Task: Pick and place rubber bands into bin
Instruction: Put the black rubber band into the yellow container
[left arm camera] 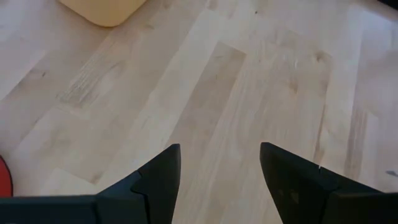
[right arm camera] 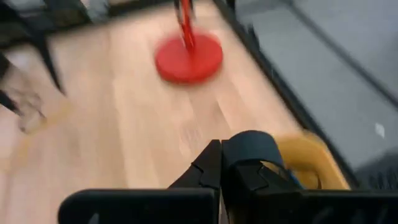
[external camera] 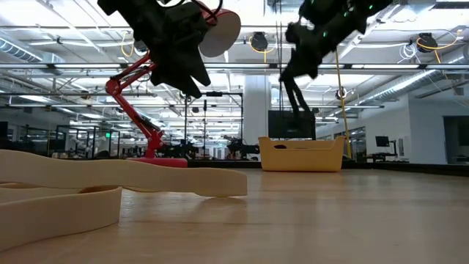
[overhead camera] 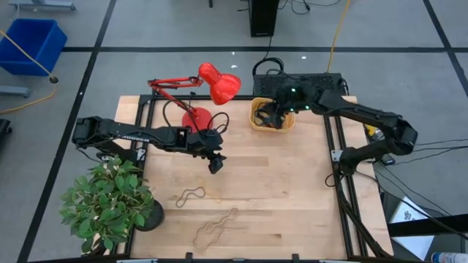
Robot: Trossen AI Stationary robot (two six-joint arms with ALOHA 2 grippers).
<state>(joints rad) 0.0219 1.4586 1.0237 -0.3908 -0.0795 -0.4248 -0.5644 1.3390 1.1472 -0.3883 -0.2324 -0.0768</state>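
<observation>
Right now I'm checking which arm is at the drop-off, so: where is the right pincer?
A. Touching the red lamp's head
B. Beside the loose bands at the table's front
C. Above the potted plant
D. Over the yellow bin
D: in the high view the right pincer is over the yellow bin, while the left pincer hangs open over bare wood mid-table.

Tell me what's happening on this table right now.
Two robot arms are sorting rubber bands into a yellow bin. The right gripper is shut and sits over the bin. The left gripper hangs open and empty above the bare wood mid-table. Several bands lie near the front edge, not yet picked up.
</observation>
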